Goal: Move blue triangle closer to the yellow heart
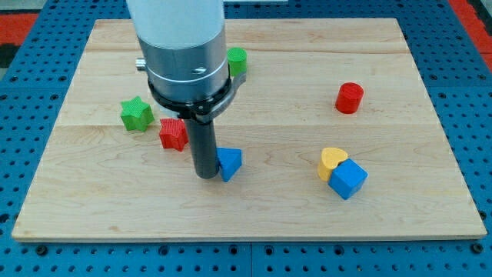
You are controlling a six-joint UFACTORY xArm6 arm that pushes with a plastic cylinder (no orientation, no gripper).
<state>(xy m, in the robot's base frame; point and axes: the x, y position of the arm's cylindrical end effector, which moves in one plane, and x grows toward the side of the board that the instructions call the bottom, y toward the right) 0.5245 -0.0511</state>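
The blue triangle (229, 162) lies a little left of the board's middle, toward the view's bottom. My tip (206, 176) stands right against its left side, touching or nearly touching it. The yellow heart (331, 161) lies to the view's right of the triangle, well apart from it, with a blue cube (348, 179) pressed against its lower right side.
A red star-shaped block (174, 134) sits just left of the rod. A green star-shaped block (136, 114) lies further left. A green block (237, 60) is partly hidden behind the arm at the top. A red cylinder (349, 98) stands at the upper right. The wooden board (415, 208) rests on a blue pegboard.
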